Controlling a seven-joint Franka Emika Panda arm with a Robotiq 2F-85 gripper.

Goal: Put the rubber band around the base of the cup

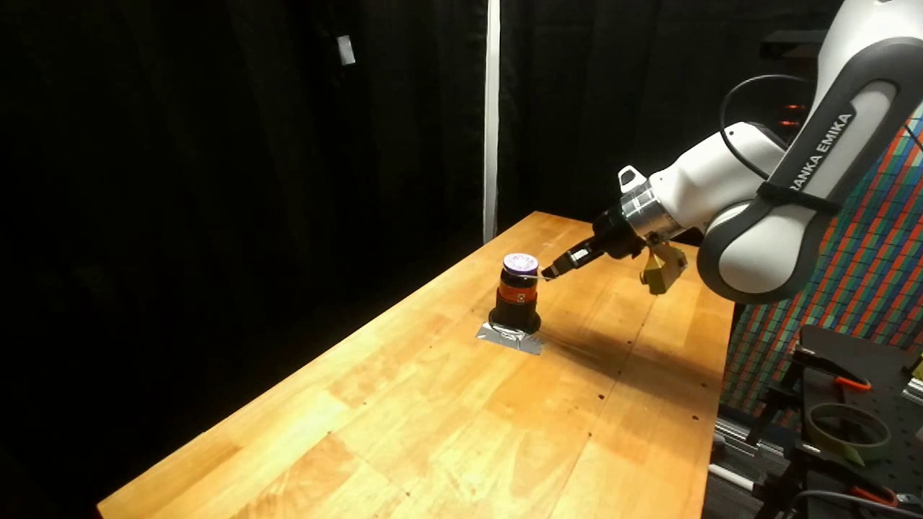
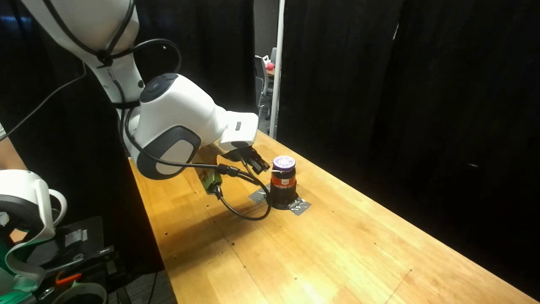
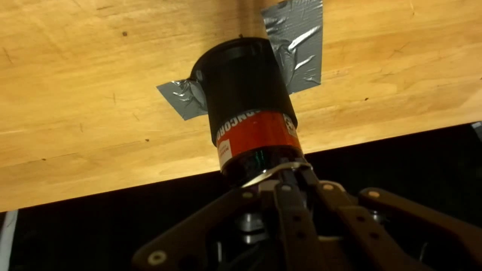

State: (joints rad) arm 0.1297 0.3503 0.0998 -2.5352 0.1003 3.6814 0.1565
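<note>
End effector [image 1: 550, 274] is pinched together, basically no gap, and AFAICT you've got the rubber band [image 3: 268, 173] between the tips. Cup [image 2: 283, 181] stands upright on the tabletop [image 1: 433, 432], just beside those tips. Band looks looped round its upper part, just under the purple lid [image 2: 284, 163], tho the far side is hidden so can't say for sure. Base [image 2: 282, 204] is well below, so IMO the job now is walking it down.

FWIW: hold the pinch, go down slow and close to the cup's side, and ease the pull a bit or the far side will prob hang up under the lid. Watch where the black lower part [image 3: 244, 86] starts, below the orange label [image 3: 260, 130]; its edge sticks out a little and could snag. Don't let go til you're near the bottom, then even it out from other sides.

Count: 1 cup, 1 band, 1 lid, 1 end effector, 1 tabletop, 2 strips of silver tape [image 3: 303, 37] by the base, prob anchoring it, so a light pull should be ok.
</note>
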